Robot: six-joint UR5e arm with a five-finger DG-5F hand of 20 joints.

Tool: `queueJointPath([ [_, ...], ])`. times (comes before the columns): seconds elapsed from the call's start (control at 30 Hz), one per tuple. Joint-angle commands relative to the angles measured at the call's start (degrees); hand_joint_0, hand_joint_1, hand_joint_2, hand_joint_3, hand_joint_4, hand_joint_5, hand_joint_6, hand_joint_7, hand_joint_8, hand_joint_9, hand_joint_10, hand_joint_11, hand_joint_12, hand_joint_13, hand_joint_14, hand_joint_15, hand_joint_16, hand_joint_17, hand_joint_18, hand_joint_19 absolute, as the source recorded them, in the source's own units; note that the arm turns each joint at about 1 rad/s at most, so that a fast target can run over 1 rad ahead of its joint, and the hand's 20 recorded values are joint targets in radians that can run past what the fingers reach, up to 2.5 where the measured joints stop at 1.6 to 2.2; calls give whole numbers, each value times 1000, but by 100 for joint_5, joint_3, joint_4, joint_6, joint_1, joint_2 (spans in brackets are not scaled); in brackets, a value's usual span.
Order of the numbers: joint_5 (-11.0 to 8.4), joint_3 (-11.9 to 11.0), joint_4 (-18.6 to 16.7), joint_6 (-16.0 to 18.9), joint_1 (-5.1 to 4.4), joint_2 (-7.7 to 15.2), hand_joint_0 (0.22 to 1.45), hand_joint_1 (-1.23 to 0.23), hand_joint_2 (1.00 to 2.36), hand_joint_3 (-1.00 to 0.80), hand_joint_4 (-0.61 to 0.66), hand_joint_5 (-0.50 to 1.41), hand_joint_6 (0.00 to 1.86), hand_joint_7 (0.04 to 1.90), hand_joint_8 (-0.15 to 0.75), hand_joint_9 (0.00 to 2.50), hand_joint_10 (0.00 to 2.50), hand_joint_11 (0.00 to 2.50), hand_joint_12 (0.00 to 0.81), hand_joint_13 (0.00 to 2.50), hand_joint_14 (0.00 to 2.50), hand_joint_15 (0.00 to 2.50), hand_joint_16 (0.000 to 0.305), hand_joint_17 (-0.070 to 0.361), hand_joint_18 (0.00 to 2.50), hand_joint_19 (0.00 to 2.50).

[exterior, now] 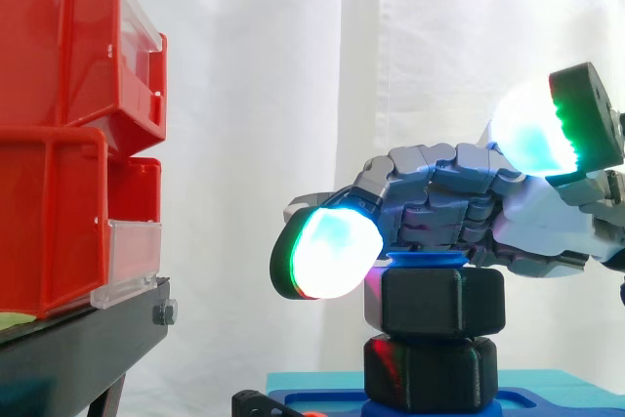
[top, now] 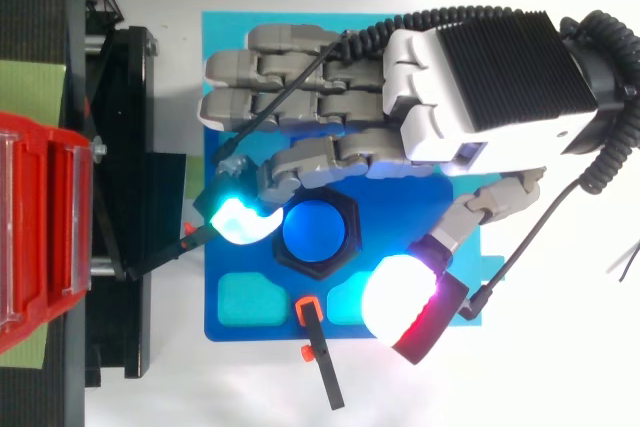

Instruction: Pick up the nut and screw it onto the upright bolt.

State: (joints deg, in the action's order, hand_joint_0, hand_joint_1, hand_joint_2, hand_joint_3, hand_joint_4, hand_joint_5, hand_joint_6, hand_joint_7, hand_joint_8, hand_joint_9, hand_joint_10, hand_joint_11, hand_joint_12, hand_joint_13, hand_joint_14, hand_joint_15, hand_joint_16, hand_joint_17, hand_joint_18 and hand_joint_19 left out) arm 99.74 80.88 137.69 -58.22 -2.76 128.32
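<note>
A black hex nut (exterior: 439,302) sits on the upright blue bolt (top: 316,230), whose blue top shows through the nut's hole. Below it, a second black hex piece (exterior: 430,370) rests on the blue base plate (top: 222,265). My hand (top: 470,77) hovers over the bolt from the right. One finger bends down, and its glowing pad (top: 240,219) rests against the nut's left edge. The thumb pad (top: 398,297) stands apart from the nut, lifted well above it in the side view. The other fingers reach out level beyond the bolt. Nothing is pinched.
Red bins (exterior: 68,134) stack on the black stand (exterior: 88,339) to the left of the plate. A thin black tool with an orange clip (top: 318,352) lies at the plate's near edge. The plate has teal recesses (top: 245,297).
</note>
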Motion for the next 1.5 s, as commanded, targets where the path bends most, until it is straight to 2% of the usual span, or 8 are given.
queueJointPath([
  [0.0, 2, -3, -14, -6, 13, 0, 423, -150, 1000, -500, 239, -101, 503, 860, 251, 202, 0, 0, 359, 0, 0, 0, 55, 123, 0, 0],
  [0.27, 2, 6, -14, -14, 39, 0, 446, -164, 1000, -500, 283, -71, 503, 925, 265, 359, 0, 0, 345, 0, 0, 0, 50, 112, 0, 0],
  [0.47, 10, -3, -6, -32, 162, 0, 473, -247, 1000, -500, 282, -33, 504, 1032, 279, 512, 0, 0, 329, 117, 0, 0, 45, 101, 0, 0],
  [0.93, 54, -3, -6, -94, 285, 0, 484, -282, 1000, -500, 144, 43, 500, 1386, 290, 865, 0, 0, 306, 306, 0, 0, 39, 87, 0, 0],
  [1.13, 160, -3, 12, -102, 347, 0, 491, -264, 1000, -500, 64, 86, 519, 1389, 217, 1252, 0, 0, 237, 603, 0, 0, 29, 66, 373, 0],
  [1.23, 169, -3, 21, -102, 338, 0, 492, -258, 1000, -500, 66, 92, 522, 1397, 213, 1402, 0, 0, 205, 704, 0, 0, 25, 56, 504, 0],
  [1.47, 186, -3, -6, -94, 364, -9, 492, -246, 1000, -500, 82, 99, 527, 1391, 215, 1588, 0, 0, 175, 813, 0, 0, 21, 46, 617, 0],
])
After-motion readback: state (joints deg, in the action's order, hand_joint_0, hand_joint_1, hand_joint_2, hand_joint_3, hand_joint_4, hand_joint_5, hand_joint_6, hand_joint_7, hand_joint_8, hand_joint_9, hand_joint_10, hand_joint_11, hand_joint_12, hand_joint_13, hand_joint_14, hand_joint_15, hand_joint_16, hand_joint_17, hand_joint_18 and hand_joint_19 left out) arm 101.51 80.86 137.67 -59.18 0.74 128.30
